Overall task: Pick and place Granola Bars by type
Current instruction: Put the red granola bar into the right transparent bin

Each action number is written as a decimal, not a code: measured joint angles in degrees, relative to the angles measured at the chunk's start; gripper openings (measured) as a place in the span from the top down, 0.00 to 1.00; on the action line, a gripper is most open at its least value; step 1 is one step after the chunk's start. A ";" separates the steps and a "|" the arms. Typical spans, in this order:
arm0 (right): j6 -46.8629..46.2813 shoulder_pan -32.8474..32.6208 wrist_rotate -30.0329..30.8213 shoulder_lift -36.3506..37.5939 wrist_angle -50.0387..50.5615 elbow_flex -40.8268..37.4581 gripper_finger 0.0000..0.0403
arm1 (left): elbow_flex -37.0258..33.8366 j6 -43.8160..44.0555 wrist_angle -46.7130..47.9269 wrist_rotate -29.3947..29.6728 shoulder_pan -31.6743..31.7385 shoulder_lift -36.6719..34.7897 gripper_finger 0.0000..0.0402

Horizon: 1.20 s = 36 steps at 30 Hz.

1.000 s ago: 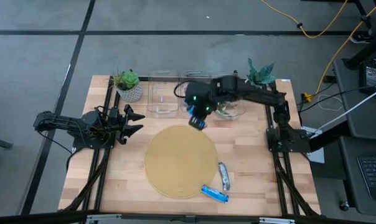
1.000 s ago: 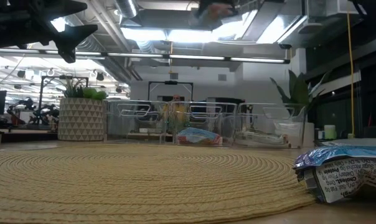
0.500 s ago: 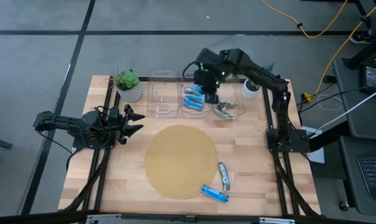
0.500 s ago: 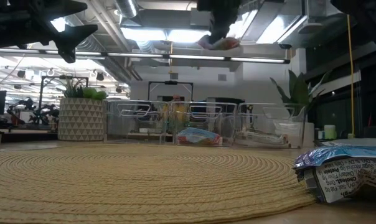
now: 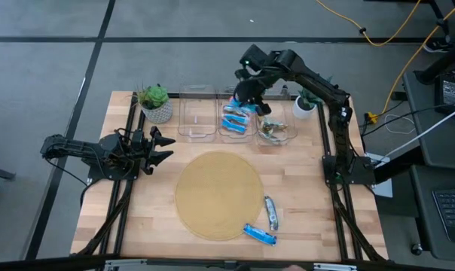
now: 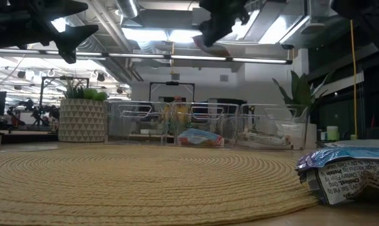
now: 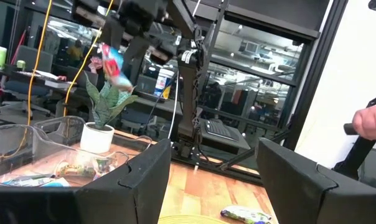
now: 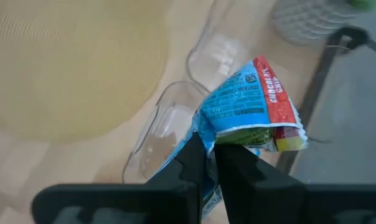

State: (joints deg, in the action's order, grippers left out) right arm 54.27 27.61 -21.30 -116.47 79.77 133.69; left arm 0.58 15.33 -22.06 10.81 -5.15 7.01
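Hovering over the middle bin [image 5: 236, 120] now: right gripper [image 5: 245, 96] has swung across level, pinched tight on a blue bar [image 8: 250, 102]. Drop looks next. Left gripper [image 5: 161, 146] idle, spread, desk's left.

1. This is a robotics lab or workshop set in an open industrial office.
2. A wooden bench [image 5: 303, 196] stands on a grey floor with two dark robot arms bolted to its sides.
3. A yellow cable [image 5: 378, 34] trails across the floor toward a desk with a keyboard [image 5: 447, 211].
4. The low view shows exposed ceiling ducts [image 6: 108, 19] and strip lights [image 6: 196, 58].
5. Office chairs and monitors fill the room behind a black metal frame [image 7: 200, 74].
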 joint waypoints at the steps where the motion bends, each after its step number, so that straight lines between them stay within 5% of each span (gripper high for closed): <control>1: 1.65 0.10 -0.13 -0.42 0.15 -0.42 0.90 | 0.00 0.00 0.00 0.00 -0.02 0.00 0.44; 18: 15.05 0.25 0.18 -4.22 -11.93 -16.58 0.90 | 0.00 -0.02 0.02 0.00 -0.01 0.00 0.44; 27: 14.13 0.23 -2.36 -4.21 -19.11 -25.47 0.90 | 0.00 -0.02 0.01 0.00 -0.02 0.00 0.44; 36: 1.59 0.04 -2.34 -4.26 -28.63 -30.09 0.90 | 0.00 0.00 0.02 0.00 -0.02 0.00 0.44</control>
State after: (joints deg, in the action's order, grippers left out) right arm 55.86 27.65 -23.64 -120.74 51.14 103.60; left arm 0.58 15.33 -22.04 10.81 -5.17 7.01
